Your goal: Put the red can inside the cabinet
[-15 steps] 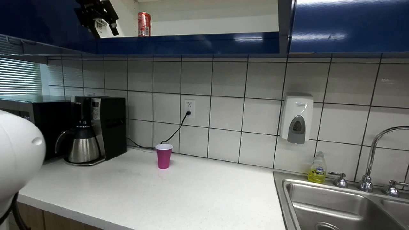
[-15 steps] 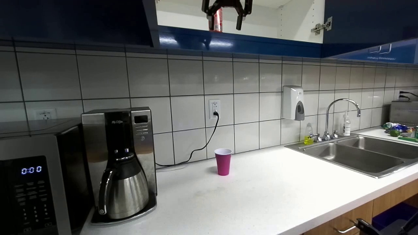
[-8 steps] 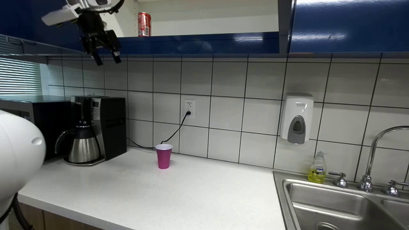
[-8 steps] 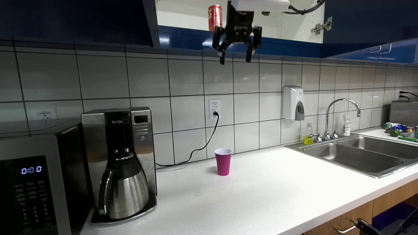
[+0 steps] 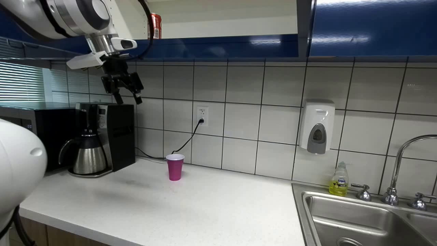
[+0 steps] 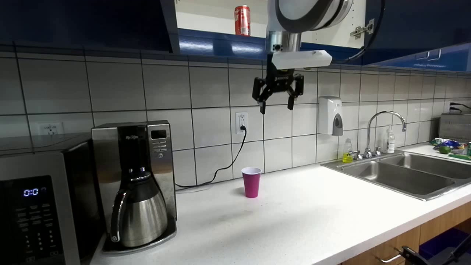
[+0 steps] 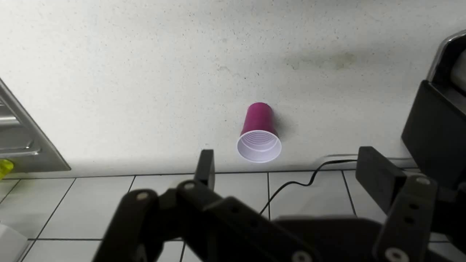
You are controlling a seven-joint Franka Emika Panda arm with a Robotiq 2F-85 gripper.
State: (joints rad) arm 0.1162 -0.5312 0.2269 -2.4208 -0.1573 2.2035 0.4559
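Red can [image 6: 242, 20]: stood upright inside the cabinet [image 6: 213, 44], above the claw [image 6: 276, 108] and well apart from it; judged already placed to the task's wording.

Claw: hung pointing down, lower than the cabinet's front rim; spread wide, with a broad gap and nothing gripped; judged to have no carrying left.

Cabinet: stood open above the claw, with a hinge [image 6: 362, 30] exposed beside the door [image 6: 412, 33]; left nothing more to do, by judgement, than taking the arm [image 6: 298, 9] clear.

Red can, material: looked like smooth thin metal; cylindrical, slightly narrowed at the top, red with pale markings.

Cabinet, finish: shone glossy dark blue, streaked with reflected light; paired with a pale, matte interior.

Pink cup [image 7: 259, 122]: stood mouth up below the claw, apart from it; looked like thin plastic, tapered toward the base, white and ridged inside.

Counter [image 6: 301, 221]: lay beneath the claw; white, finely speckled, faintly stained in one patch.

Tiled wall [image 6: 209, 129]: rose beyond the claw; flat, pale, gridded with dark grout.

Carafe [image 6: 147, 217]: sat lower than the claw, off to one side, in the coffee maker [image 6: 163, 165]; round-bellied, metallic, black-handled.
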